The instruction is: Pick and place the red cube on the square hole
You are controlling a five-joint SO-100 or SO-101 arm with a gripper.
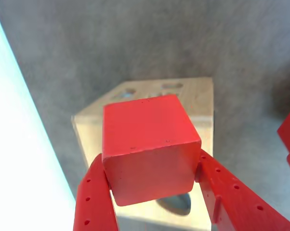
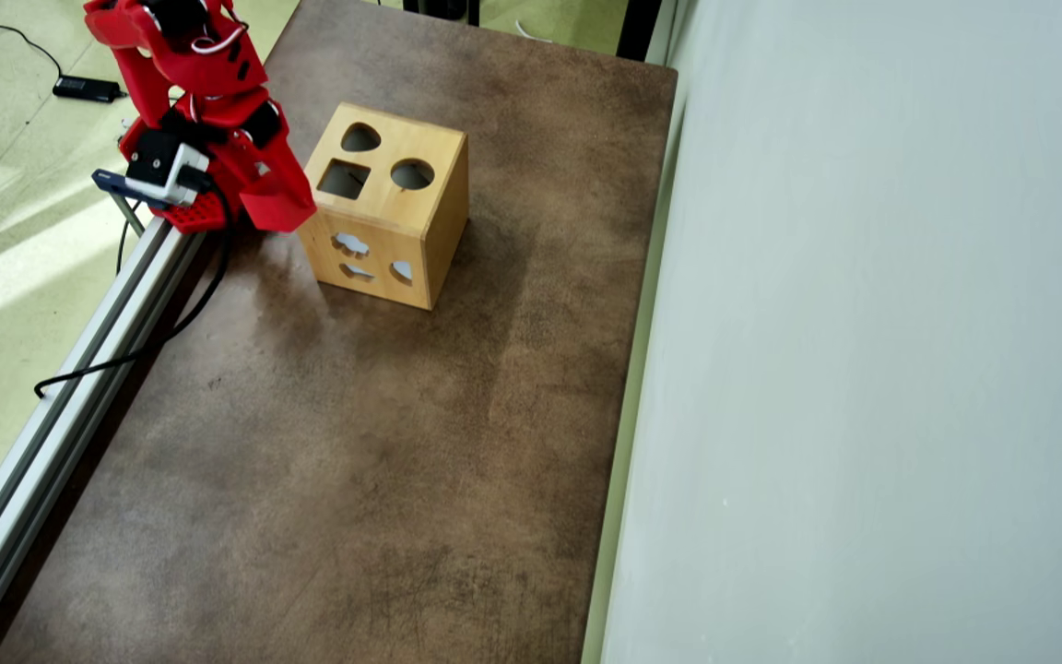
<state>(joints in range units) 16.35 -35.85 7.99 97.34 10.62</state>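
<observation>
In the wrist view the red cube is clamped between the two red fingers of my gripper, which is shut on it. The cube hangs over the light wooden box and hides much of it. A dark rounded opening shows under the cube, and I cannot make out the square hole there. In the overhead view the gripper sits at the left edge of the box, just left of the square hole. The cube cannot be told from the red gripper in that view.
The box top also has a rounded triangular hole and a round hole. An aluminium rail and a black cable run along the left edge of the brown table. A pale wall bounds the right.
</observation>
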